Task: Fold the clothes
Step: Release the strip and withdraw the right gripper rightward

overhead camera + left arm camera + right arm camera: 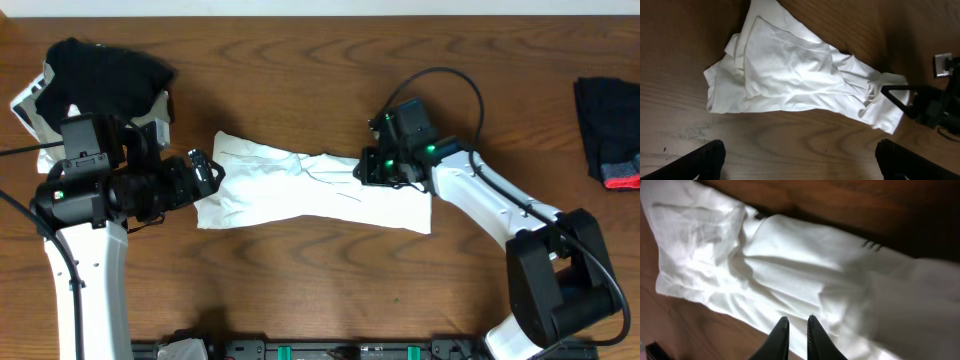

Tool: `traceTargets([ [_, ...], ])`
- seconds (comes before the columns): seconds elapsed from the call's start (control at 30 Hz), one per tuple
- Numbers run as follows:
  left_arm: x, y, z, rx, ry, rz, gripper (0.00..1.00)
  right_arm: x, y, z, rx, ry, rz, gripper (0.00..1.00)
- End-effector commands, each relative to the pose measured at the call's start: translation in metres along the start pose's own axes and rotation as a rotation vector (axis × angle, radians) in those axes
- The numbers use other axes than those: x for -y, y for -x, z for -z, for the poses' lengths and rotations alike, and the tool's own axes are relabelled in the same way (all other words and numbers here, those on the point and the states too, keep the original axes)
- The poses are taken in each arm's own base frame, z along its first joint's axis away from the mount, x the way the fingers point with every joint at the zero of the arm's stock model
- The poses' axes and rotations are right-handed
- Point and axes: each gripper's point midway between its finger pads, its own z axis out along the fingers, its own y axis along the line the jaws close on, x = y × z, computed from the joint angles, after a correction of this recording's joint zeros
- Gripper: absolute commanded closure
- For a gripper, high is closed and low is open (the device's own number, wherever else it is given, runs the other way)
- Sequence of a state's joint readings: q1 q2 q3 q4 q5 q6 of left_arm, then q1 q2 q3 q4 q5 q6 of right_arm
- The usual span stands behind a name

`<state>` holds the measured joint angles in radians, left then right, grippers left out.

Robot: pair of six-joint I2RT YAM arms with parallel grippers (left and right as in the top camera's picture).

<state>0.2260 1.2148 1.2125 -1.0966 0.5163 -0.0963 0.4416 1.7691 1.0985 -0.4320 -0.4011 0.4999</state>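
Note:
The white T-shirt (300, 190) lies crumpled in a long band across the middle of the wooden table. It also shows in the left wrist view (790, 70) and the right wrist view (790, 260), where small black print marks (870, 244) show. My left gripper (207, 172) is open and empty just off the shirt's left end, its fingers (800, 150) wide apart over bare wood. My right gripper (368, 170) sits on the shirt's upper edge right of centre. Its fingers (797, 320) are nearly together with white cloth between them.
A black garment (100, 65) lies heaped on a white object at the back left, behind my left arm. A black garment with red trim (610, 115) lies at the far right edge. The right arm's gripper (935, 102) shows at the right of the left wrist view.

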Motion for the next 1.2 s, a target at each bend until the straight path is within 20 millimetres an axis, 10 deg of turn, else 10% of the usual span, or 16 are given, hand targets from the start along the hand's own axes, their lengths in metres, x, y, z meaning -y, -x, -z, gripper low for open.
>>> traceTargets([
  [0.0,-0.001,-0.002,-0.001,-0.008,0.004,-0.013,0.02,-0.007,0.000,-0.003,0.009,-0.015,0.008,0.87],
  [0.3,-0.001,-0.002,-0.001,-0.007,0.005,-0.021,0.02,-0.006,0.009,0.023,0.050,-0.008,-0.011,0.89],
  [0.53,-0.001,0.001,-0.003,-0.002,0.004,-0.078,0.02,0.016,0.032,0.113,0.211,-0.026,-0.022,0.27],
  [0.8,-0.029,0.021,-0.041,-0.062,0.071,-0.106,0.02,0.074,0.018,0.200,0.319,-0.127,-0.127,0.09],
  [1.17,-0.090,0.040,-0.111,-0.167,0.098,0.009,0.02,0.094,-0.024,0.207,0.180,-0.193,-0.087,0.05],
])
